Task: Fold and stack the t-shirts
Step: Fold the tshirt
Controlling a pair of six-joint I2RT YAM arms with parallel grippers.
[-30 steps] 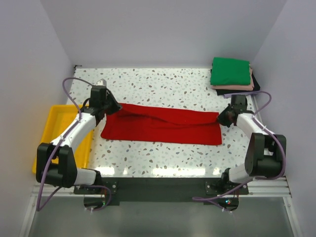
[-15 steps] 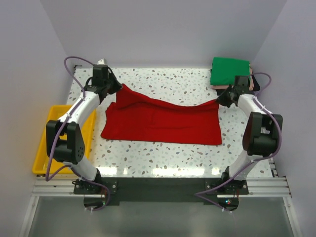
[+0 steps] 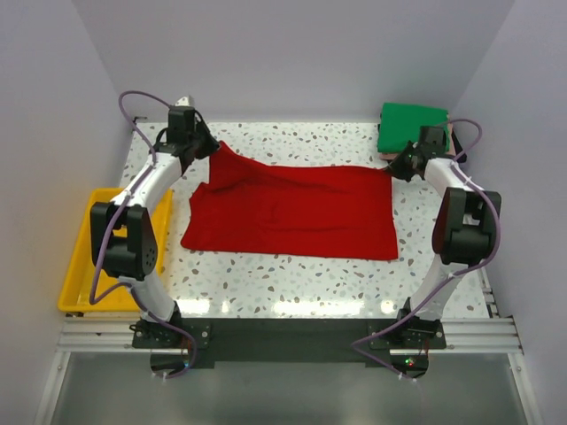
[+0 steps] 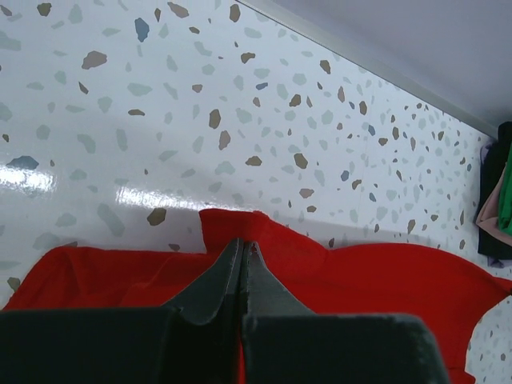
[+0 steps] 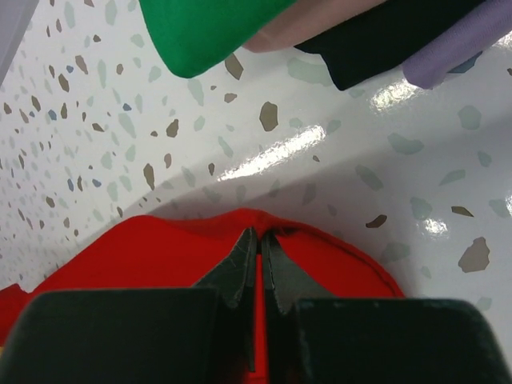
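Tabletop [image 3: 301, 146], arms outstretched, left pincer [image 3: 214, 149], right pincer [image 3: 392, 169] nipping red t-shirt [image 3: 301, 214]

Bright, even light falls from overhead on the counter [image 3: 292, 142], with white glare streaks along its near edge, low in the top view. Both wrist views catch shiny patches mid-frame and a soft grey shadow just beyond the red t-shirt [image 4: 360, 272].

A yellow plastic tray [image 3: 76, 258] sits at the left side of the white tabletop [image 3: 292, 146], toward its near edge. The tabletop is glossy terrazzo with grey and brown specks. Plain pale walls [image 3: 292, 62] enclose it behind and on both sides
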